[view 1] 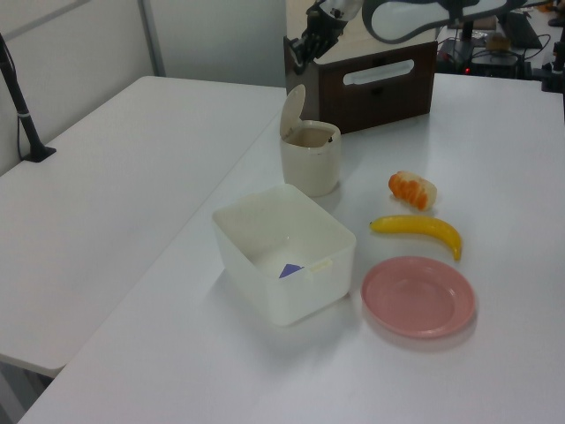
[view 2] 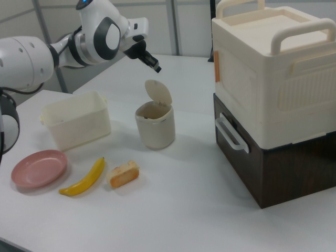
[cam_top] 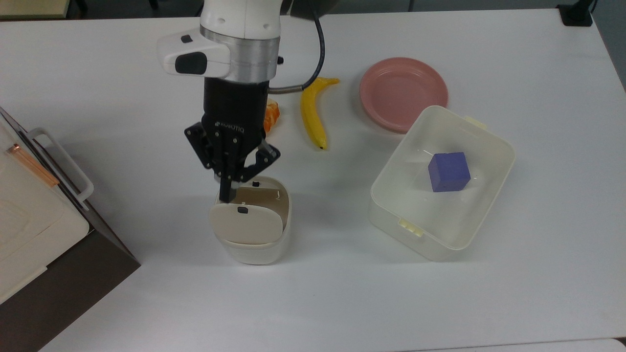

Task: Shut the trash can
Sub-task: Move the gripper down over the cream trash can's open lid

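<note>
The trash can stood on the white table, its lid raised upright. Above it hung the gripper, fingers together. Farther back lay a banana and a pink plate.

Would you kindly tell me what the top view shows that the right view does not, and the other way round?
From the top view: the purple cube lying inside the tub, and the trash can seen down into its hollow. From the right view: the lid standing upright, the gripper above it and apart from it, and the cream box stacked on the dark cabinet. Shared: the trash can open, the banana and the pink plate.
</note>
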Available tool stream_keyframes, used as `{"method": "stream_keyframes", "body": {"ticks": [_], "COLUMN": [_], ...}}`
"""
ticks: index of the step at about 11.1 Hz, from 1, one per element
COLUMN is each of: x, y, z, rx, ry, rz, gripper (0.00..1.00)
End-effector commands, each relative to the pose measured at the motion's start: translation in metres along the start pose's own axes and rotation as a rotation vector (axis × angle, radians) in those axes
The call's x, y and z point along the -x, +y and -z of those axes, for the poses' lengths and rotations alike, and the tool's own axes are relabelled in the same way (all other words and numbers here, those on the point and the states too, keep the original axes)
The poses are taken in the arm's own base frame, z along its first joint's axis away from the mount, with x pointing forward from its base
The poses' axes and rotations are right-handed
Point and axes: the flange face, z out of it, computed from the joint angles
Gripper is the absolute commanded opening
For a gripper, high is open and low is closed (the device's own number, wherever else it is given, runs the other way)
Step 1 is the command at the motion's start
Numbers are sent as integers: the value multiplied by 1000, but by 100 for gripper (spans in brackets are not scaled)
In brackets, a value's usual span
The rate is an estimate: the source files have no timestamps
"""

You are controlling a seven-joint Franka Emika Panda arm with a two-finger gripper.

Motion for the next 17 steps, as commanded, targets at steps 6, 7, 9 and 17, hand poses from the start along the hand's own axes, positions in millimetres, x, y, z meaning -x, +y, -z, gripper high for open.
{"method": "stream_keyframes", "body": {"ticks": [6,7,9,17], "x": [25,30,45,65], "y": [-35,-38,-35,-4], "z": [-40,-43,-58,-70], "rx": [15,30,72,146], "ry": [91,98,92,55], "rz": [-7,-4,31,79], "gripper": [0,0,0,0]}}
